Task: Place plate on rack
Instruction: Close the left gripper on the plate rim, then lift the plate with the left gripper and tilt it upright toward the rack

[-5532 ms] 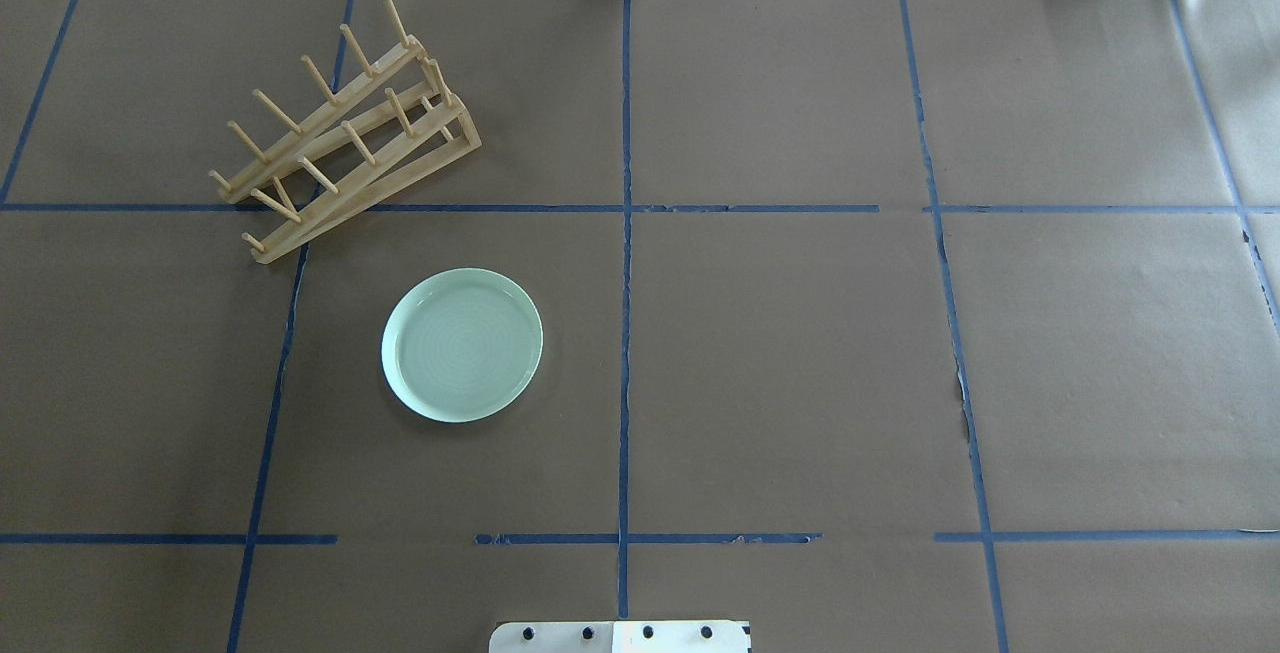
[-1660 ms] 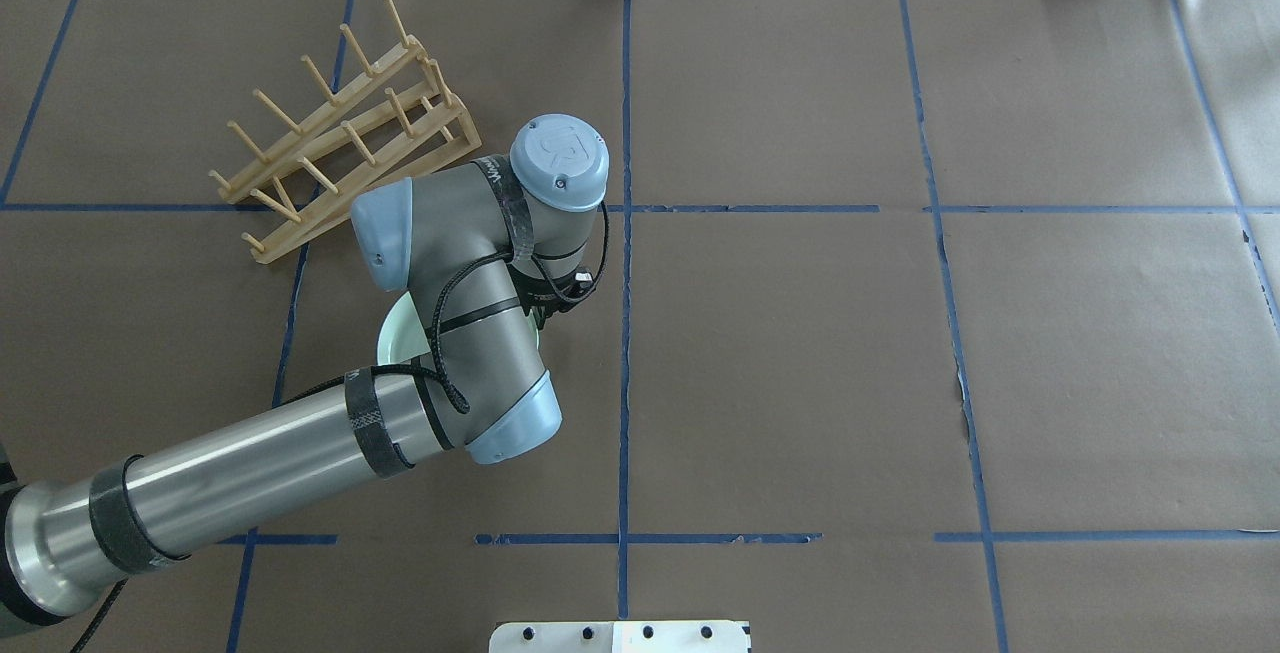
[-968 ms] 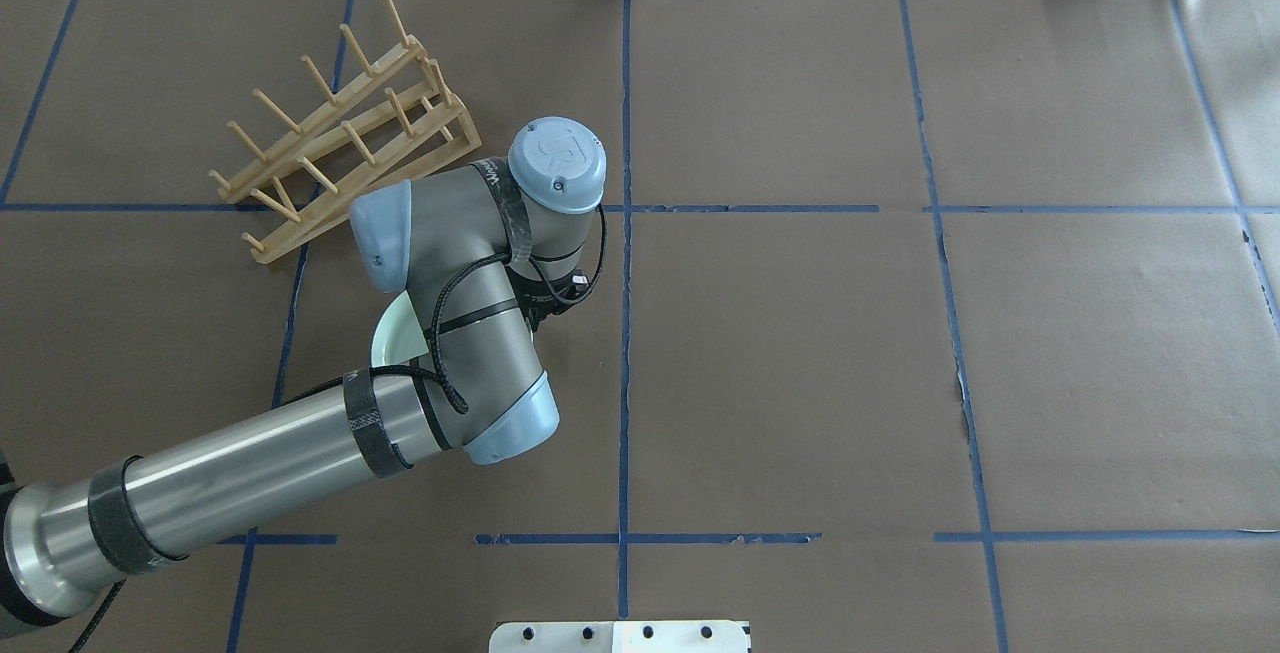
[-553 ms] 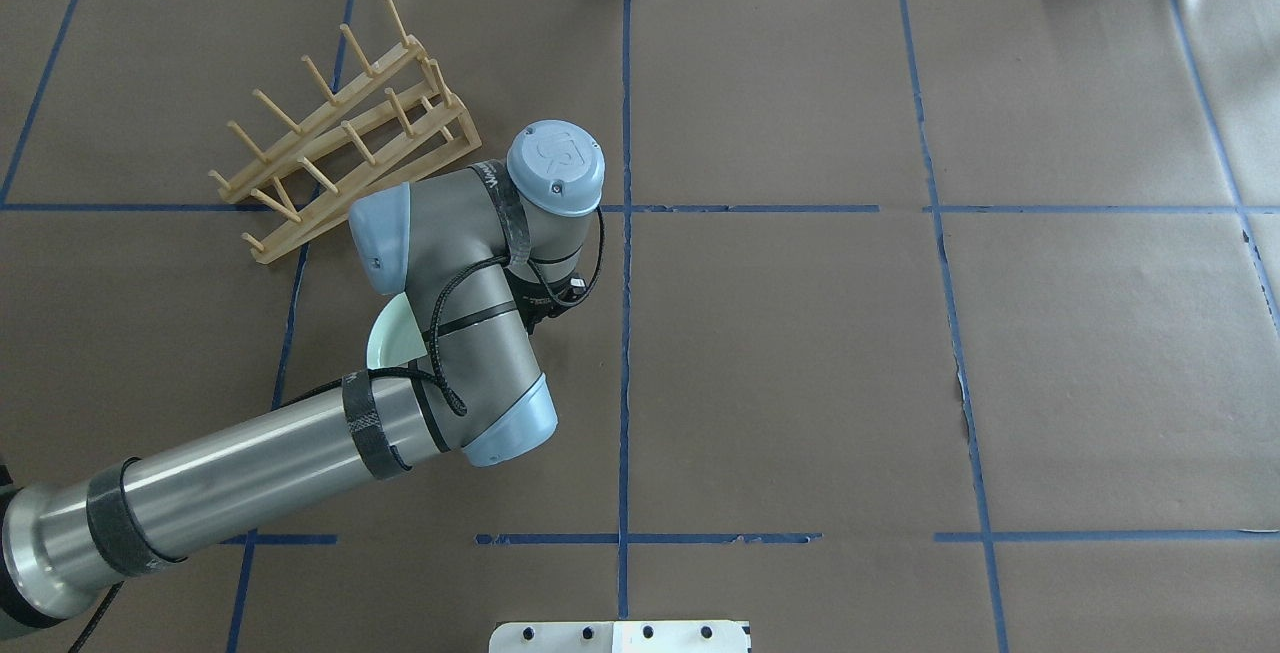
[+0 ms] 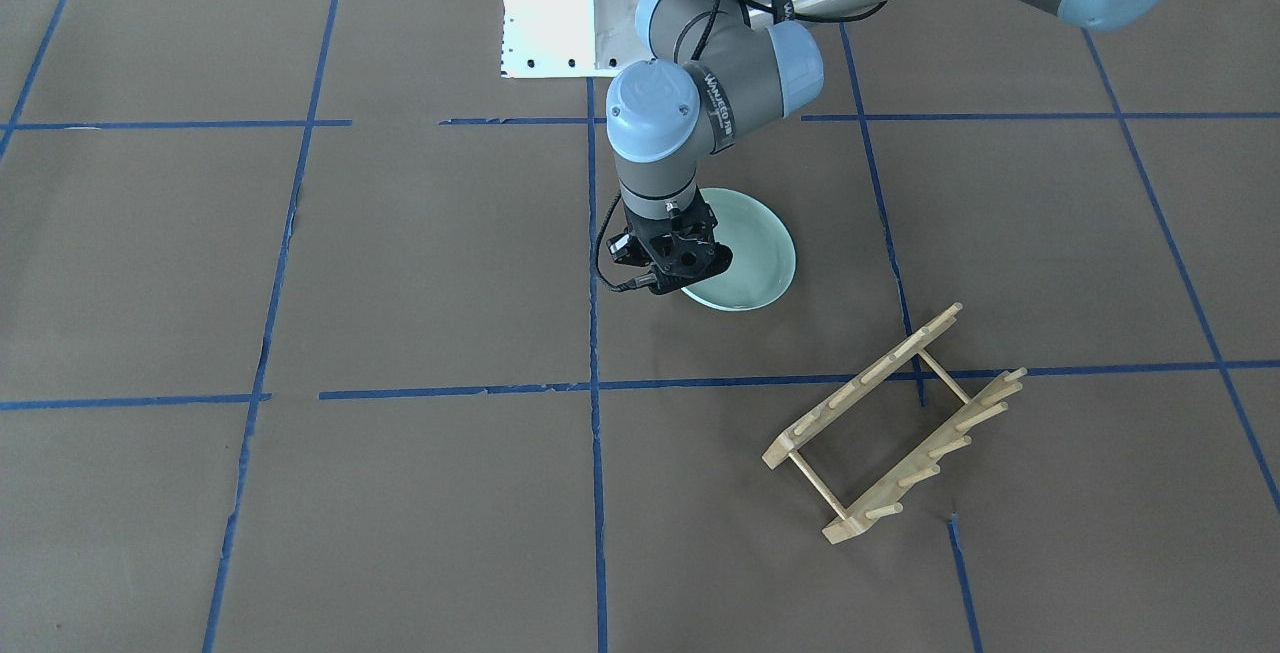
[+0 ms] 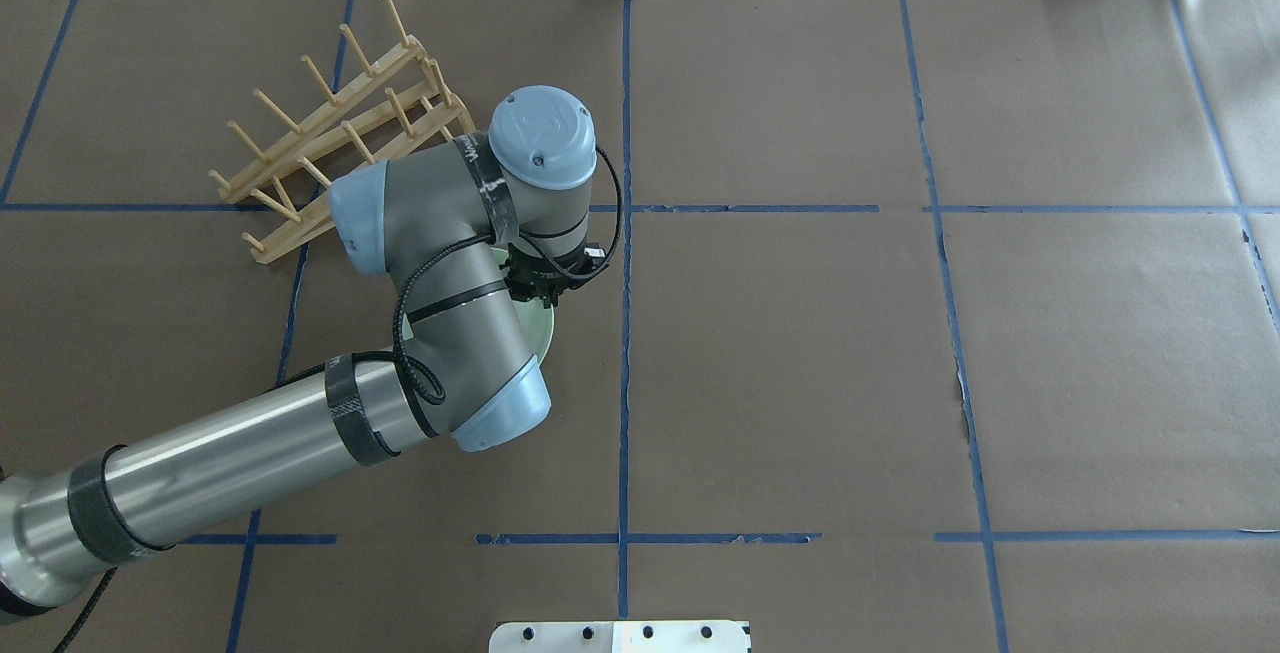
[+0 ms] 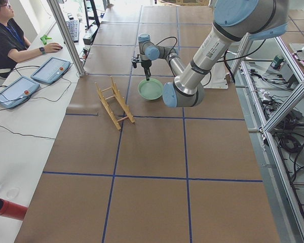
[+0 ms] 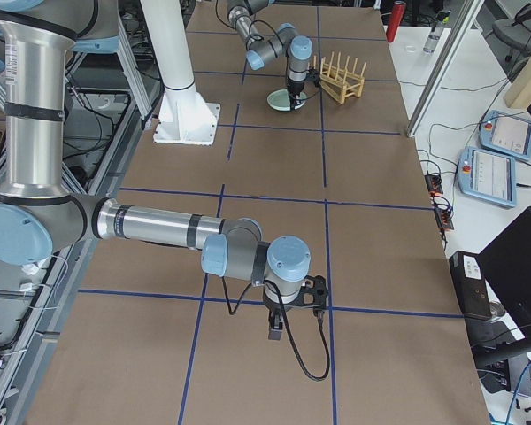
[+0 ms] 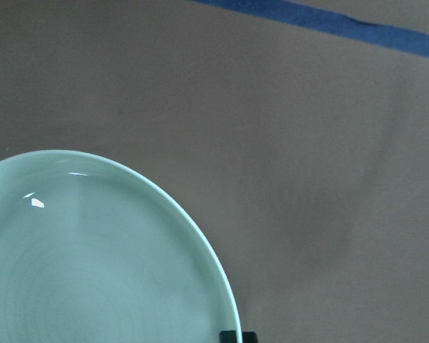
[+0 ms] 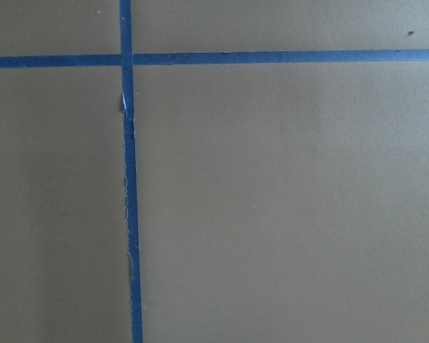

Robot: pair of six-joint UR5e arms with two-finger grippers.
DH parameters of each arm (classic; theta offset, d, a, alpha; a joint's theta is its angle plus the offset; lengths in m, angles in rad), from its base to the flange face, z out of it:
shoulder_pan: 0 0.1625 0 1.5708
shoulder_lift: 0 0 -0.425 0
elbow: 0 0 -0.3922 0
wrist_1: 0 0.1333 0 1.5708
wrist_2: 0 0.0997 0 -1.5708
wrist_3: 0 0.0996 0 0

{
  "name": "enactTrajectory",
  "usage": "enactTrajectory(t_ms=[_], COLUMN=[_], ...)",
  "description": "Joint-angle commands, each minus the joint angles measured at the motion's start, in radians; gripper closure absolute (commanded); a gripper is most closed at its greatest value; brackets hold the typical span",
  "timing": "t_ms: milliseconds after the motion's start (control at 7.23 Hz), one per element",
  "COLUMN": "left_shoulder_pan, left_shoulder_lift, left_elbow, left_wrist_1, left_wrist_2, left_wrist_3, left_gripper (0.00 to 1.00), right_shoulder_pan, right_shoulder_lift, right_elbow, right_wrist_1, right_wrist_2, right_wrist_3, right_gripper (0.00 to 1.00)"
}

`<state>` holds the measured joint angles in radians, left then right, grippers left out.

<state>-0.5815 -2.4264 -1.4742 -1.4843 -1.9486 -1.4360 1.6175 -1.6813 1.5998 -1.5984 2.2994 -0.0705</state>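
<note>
The pale mint-green plate (image 5: 745,248) is held at its rim by my left gripper (image 5: 678,278), which is shut on it. The plate hangs slightly tilted just above the table. The overhead view shows only a sliver of the plate (image 6: 540,331) beside the left gripper (image 6: 540,291). The left wrist view shows the plate (image 9: 93,264) with both fingertips (image 9: 232,336) at its edge. The wooden rack (image 5: 865,385) stands empty beside the plate, and my left arm's wrist hides part of the rack's (image 6: 330,113) right end in the overhead view. My right gripper (image 8: 277,332) hovers far off, and I cannot tell its state.
Brown paper with blue tape lines (image 6: 625,333) covers the table. The robot's white base (image 5: 585,3) stands at the near edge. An operator (image 7: 10,40) sits at a side desk with tablets. A red cylinder (image 7: 10,210) lies off the table.
The left arm came in over the plate and took hold of its rim. Since 0.6 s ago the wrist has moved with the plate toward the rack.
</note>
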Motion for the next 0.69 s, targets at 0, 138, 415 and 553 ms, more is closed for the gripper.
enactTrajectory(t_ms=[0, 138, 415, 553], left_shoulder_pan=[-0.114, -0.180, -0.298, -0.355], left_shoulder_lift=[0.001, 0.001, 0.064, 0.107], left_elbow=[-0.192, -0.204, -0.205, -0.205], left_wrist_1=[-0.118, -0.278, -0.654, -0.847], left_wrist_2=[-0.054, -0.109, -0.115, -0.115], left_wrist_3=[-0.049, -0.108, -0.202, -0.259], left_gripper=[1.00, 1.00, 1.00, 1.00], right_shoulder_pan=[0.001, 0.001, 0.001, 0.001], right_shoulder_lift=[0.000, 0.000, 0.000, 0.000], right_elbow=[0.000, -0.001, 0.000, 0.000], right_wrist_1=[0.000, 0.000, 0.000, 0.000], right_wrist_2=[0.000, 0.000, 0.000, 0.000], right_wrist_3=[0.000, 0.000, 0.000, 0.000], right_gripper=[0.00, 0.00, 0.00, 0.00])
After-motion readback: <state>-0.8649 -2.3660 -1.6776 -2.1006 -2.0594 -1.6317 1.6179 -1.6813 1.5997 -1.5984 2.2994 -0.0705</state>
